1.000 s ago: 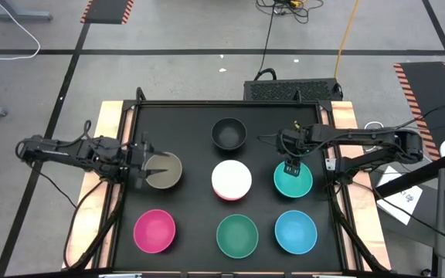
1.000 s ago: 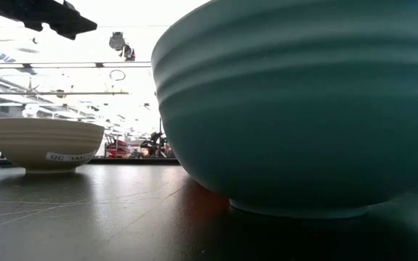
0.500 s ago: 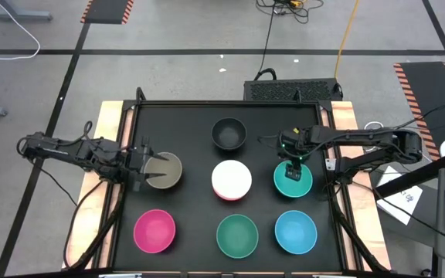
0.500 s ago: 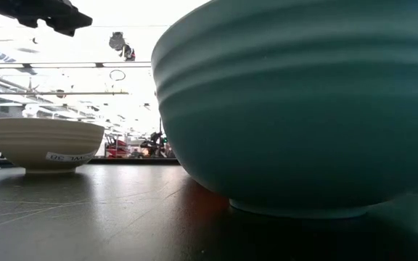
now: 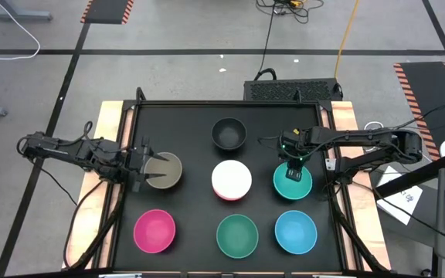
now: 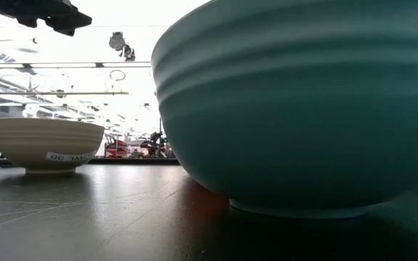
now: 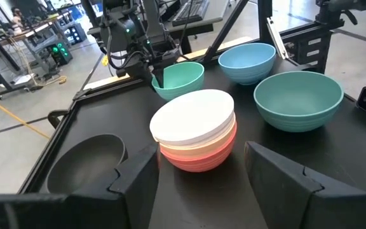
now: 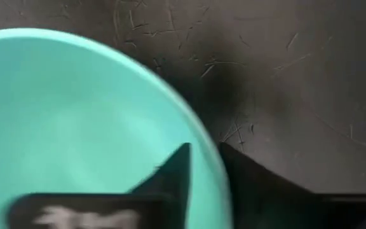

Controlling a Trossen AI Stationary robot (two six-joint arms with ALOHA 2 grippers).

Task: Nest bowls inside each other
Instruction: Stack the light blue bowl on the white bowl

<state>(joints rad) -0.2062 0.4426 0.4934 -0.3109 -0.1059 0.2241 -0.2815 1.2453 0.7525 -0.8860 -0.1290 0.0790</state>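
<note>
Teal plastic is straddled by the right tool (image 5: 293, 171), one finger inside the teal bowl (image 5: 293, 181) and one outside its far rim, near the surface's (image 5: 191, 127) right edge; whether the rim is yet pinched cannot be told. For a clean lift, the wall is best clamped squarely and the bowl raised level before being carried to a neighbour. The white bowl (image 5: 231, 178), at the centre, is already nested in a peach one and a red one, seen from the left wrist. The left tool (image 5: 140, 166) is spread open at the tan bowl's (image 5: 163, 171) near-left rim, grasping nothing. Ranged elsewhere are the black bowl (image 5: 228, 133) toward the far edge and the magenta (image 5: 154, 231), green (image 5: 237, 235) and blue (image 5: 295, 232) bowls along the near edge. All are round, smooth and faintly ribbed outside; the matte black surface is scratched.
</note>
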